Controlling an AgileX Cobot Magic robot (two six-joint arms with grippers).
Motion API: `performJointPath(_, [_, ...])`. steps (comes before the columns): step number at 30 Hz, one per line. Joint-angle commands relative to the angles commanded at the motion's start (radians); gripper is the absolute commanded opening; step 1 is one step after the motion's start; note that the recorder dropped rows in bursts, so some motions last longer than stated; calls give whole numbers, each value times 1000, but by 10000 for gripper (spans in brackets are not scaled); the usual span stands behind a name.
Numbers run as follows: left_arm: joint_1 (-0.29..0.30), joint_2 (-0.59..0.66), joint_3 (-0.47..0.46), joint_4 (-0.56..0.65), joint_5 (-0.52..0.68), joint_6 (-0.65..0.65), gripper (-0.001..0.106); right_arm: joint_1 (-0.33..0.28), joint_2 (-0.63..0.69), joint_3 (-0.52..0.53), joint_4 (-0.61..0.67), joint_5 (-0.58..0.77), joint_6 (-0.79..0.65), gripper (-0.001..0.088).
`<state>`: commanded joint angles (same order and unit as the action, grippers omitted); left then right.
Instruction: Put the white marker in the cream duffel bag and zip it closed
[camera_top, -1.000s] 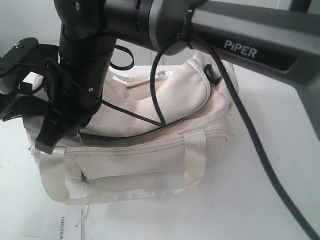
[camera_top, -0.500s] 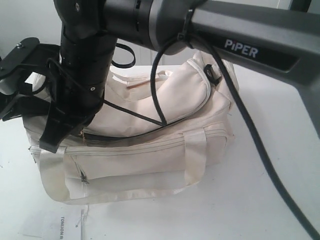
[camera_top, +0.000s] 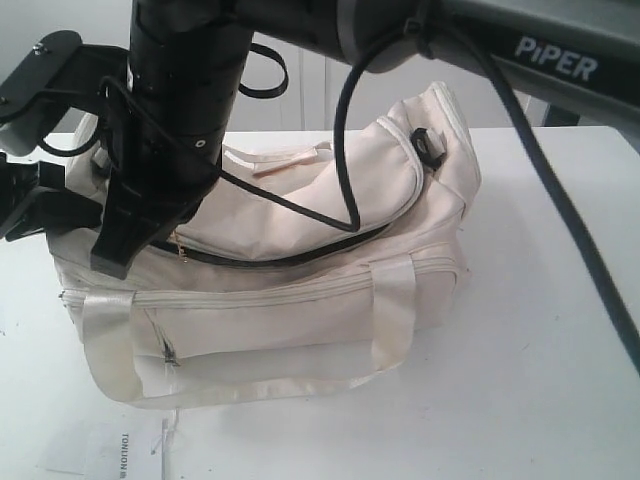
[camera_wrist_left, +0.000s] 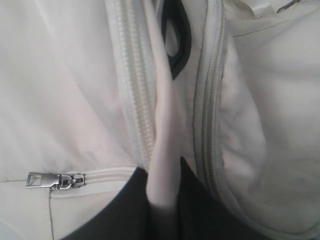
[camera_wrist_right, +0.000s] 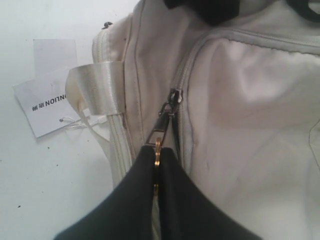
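right gripper (camera_wrist_right: 157, 155) has its black fingers pressed together on the small gold charm (camera_wrist_right: 158, 146), which hangs by a dark link from the slider (camera_wrist_right: 173, 96) of the main zip on the cream duffel bag (camera_top: 300, 320); the slider sits close to one end of the bag, just beside a shiny webbing handle (camera_wrist_right: 95, 90). left gripper (camera_wrist_left: 162, 167) is closed too, its dark fingers pinching a strip of the bag's cream material between the two rows of zip teeth (camera_wrist_left: 132, 105), with a silver zip pull (camera_wrist_left: 54, 180) lying off to one side. in the exterior view the right arm (camera_top: 190, 100) reaches across from the right and points down at the bag's left end, and a black cable (camera_top: 345, 150) from it drapes over the bag's bulging top panel. a dark curved gap (camera_top: 290, 260) runs along the top from that end toward the right, so the main zip is open for most of its length. the bag rests on the white table (camera_top: 540, 350), its front pocket and front handle straps facing the camera and a black strap ring (camera_top: 430, 148) high at its right end. a white paper tag (camera_top: 125, 450) lies on the table just by the bag's front left corner. the white marker cannot be seen in any view.
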<state>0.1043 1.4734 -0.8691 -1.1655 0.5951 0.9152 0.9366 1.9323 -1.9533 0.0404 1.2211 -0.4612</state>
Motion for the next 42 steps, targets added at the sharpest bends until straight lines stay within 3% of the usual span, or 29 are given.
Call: performJointPath(42, [0,0,0,0,-13,0,0,0,-53,61,7,0,87,0])
